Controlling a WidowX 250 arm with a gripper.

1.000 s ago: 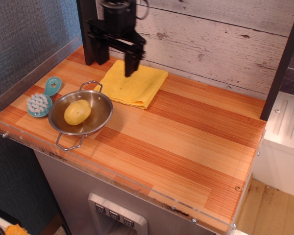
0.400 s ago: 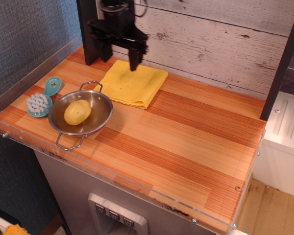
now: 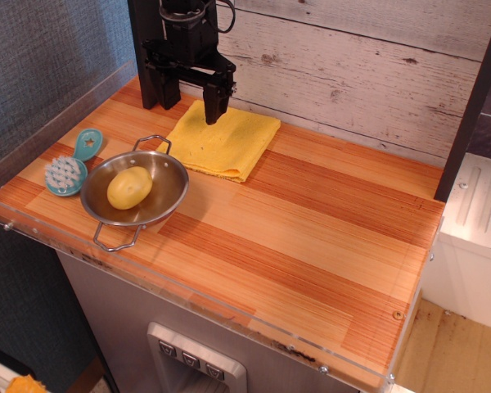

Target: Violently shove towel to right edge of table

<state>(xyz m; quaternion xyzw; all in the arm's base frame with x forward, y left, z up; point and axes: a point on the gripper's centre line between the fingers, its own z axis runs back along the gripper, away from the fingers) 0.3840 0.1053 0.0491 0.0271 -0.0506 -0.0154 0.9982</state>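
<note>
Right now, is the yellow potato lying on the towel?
No, the potato sits inside the steel bowl, while the towel lies behind the bowl with nothing on it.

You had an all-black arm here: a matte cylindrical wrist housing [image 3: 186, 20] with a thin black cable looping off its right side, and a boxy black two-fingered gripper [image 3: 193, 92] below, with flat blocky fingers [image 3: 215, 98]. No markings were legible.
</note>
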